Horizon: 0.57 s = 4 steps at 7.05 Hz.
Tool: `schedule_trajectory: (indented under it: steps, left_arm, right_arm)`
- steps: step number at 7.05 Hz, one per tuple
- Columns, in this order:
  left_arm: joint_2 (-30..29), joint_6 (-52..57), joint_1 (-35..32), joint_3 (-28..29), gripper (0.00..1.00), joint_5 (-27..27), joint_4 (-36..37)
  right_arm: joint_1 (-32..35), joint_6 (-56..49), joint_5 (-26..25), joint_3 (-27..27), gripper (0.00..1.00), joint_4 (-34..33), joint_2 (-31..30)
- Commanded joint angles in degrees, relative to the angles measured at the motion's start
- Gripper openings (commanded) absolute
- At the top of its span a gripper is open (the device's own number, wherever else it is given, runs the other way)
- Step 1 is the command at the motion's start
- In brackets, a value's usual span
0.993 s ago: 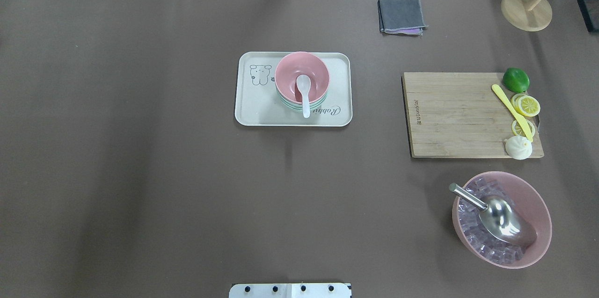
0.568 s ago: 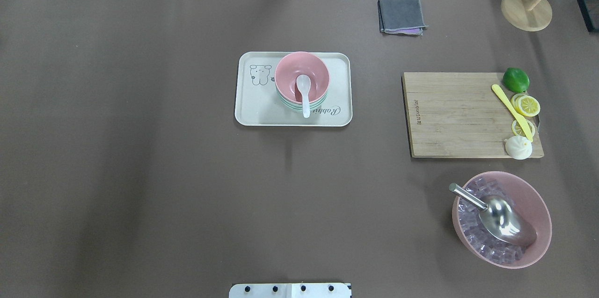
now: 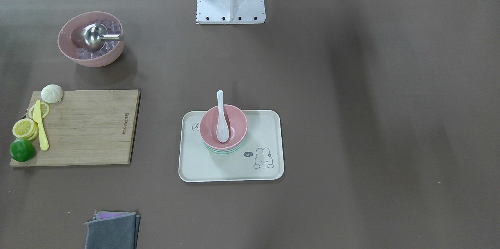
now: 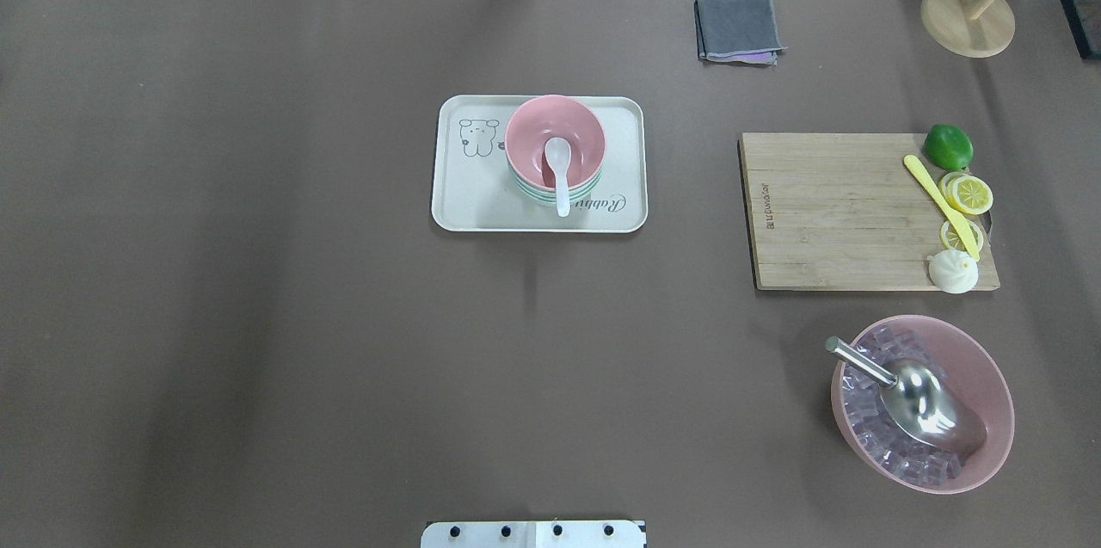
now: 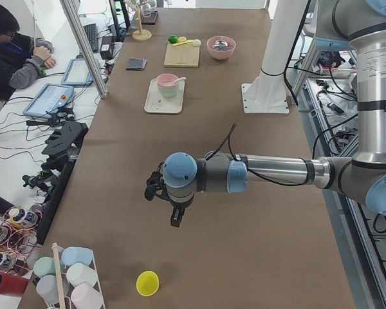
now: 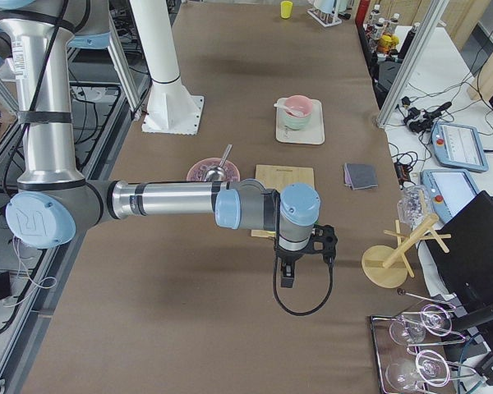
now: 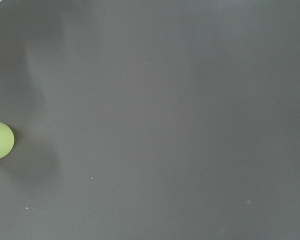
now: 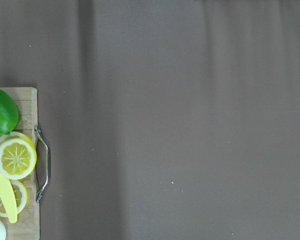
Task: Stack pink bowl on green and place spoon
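A pink bowl (image 4: pixel 581 135) sits nested on a green bowl (image 4: pixel 550 197) on a cream rabbit tray (image 4: pixel 464 204) at the table's middle. A white spoon (image 4: pixel 559 174) lies in the pink bowl with its handle over the near rim. The front-facing view shows the pink bowl (image 3: pixel 236 124), the green bowl's rim (image 3: pixel 220 151) and the spoon (image 3: pixel 221 120). My left gripper (image 5: pixel 156 191) hangs over bare table far to the left. My right gripper (image 6: pixel 286 263) hangs past the cutting board's end. Both show only in the side views, so I cannot tell whether they are open or shut.
A wooden cutting board (image 4: pixel 834 212) with a lime, lemon slices, a yellow knife and a bun lies on the right. A large pink bowl (image 4: pixel 989 384) with ice cubes and a metal scoop stands nearer. A grey cloth (image 4: pixel 738 27) and a wooden stand (image 4: pixel 968 19) are at the back. A yellow cup (image 5: pixel 147 282) lies at the left end.
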Motion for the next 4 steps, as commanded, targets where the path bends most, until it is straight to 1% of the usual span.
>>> schedule_trajectory:
  steps: [1, 4]
  left_arm:
    - [0.08, 0.00, 0.00, 0.06, 0.98, 0.09, 0.03]
    - [0.08, 0.00, 0.00, 0.06, 0.98, 0.00, 0.21]
  right_arm:
    - [0.00, -0.07, 0.34, 0.05, 1.00, 0.00, -0.03]
    - [-0.09, -0.07, 0.77, 0.05, 1.00, 0.00, -0.03]
